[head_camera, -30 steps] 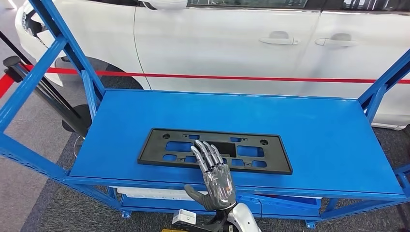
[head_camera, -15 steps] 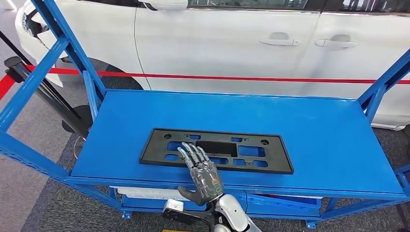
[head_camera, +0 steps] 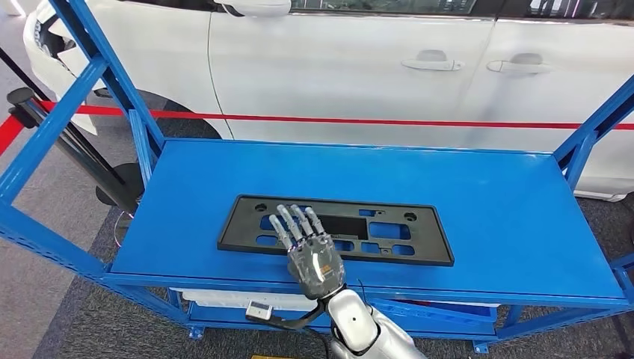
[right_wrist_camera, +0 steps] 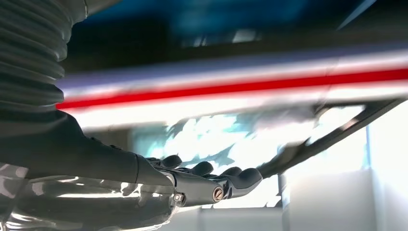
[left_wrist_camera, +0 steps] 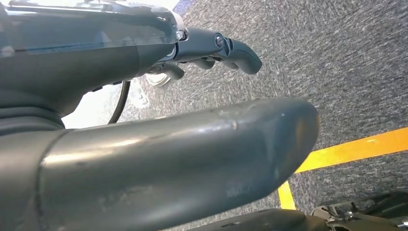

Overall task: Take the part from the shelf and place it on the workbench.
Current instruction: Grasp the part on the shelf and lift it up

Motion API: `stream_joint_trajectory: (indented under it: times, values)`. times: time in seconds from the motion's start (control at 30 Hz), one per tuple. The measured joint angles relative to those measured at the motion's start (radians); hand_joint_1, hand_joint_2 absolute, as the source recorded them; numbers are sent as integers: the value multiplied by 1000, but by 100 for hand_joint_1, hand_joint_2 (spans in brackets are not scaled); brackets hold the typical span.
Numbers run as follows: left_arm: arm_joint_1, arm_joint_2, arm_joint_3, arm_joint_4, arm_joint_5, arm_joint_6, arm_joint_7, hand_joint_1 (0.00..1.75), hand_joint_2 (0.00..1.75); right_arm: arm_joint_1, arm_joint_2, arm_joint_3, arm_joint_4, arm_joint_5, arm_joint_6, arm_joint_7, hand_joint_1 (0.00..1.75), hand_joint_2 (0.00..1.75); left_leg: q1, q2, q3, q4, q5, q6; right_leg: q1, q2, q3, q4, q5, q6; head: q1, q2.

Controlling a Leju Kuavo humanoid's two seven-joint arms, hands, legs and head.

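The part is a flat black rectangular plate [head_camera: 407, 233] with several cut-outs, lying flat near the front edge of the blue shelf [head_camera: 493, 202]. My right hand [head_camera: 308, 250] reaches up from below the shelf's front edge. Its fingers [head_camera: 295, 222] are spread and stretched out over the left middle of the plate, with nothing held. Whether they touch the plate I cannot tell. In the right wrist view the right hand [right_wrist_camera: 192, 185] shows flat, fingers extended, against a blurred background. In its own wrist view my left hand [left_wrist_camera: 192, 144] hangs over the carpet floor, holding nothing.
Blue uprights [head_camera: 90, 67] frame the shelf on the left, and another upright [head_camera: 594, 127] on the right. A white car [head_camera: 359, 60] with a red barrier tape [head_camera: 374, 120] stands behind. A black post [head_camera: 67, 138] leans at the left. A yellow floor line [left_wrist_camera: 356, 149] runs under the left hand.
My right hand has moved left and further forward over the plate, with more of the forearm now in the picture. The plate lies slightly further back than it was.
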Motion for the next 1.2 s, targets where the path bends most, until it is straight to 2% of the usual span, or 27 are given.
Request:
stream_joint_trajectory:
  times: [0.17,0.23,0.37,0.47,0.9,1.03,1.2]
  values:
    - [0,0,-2,0,-7,1,8,0,0,-129,-96,234,-25,23,-3,277,0,175,0,0,1,0,0,0,0,0,0,0,0,0,0,0]
    - [0,0,-2,0,-7,2,10,0,0,-158,-121,314,-37,24,-3,304,0,175,0,0,2,0,0,0,0,0,1,0,0,0,0,0]
    - [1,0,-2,0,-7,3,10,0,0,-168,-142,372,-58,25,-4,277,0,175,0,0,2,0,0,0,0,0,0,0,0,0,0,0]
    - [0,0,-2,0,-7,6,5,0,0,-171,-152,377,-71,25,-5,248,0,175,0,0,1,0,0,0,0,0,0,0,0,0,0,0]
    - [0,-2,-2,0,-6,13,-3,0,0,-178,-160,381,-84,25,-1,227,0,175,0,0,1,0,0,0,0,0,1,0,0,0,0,0]
    - [0,-5,11,0,-15,18,-11,0,0,-94,-149,291,-79,24,55,54,0,175,0,0,1,0,0,0,0,0,1,0,0,0,0,0]
    - [-1,-5,15,0,-27,18,-13,0,0,-70,-99,184,5,25,142,6,0,175,0,0,2,0,0,0,0,0,2,0,0,0,0,0]
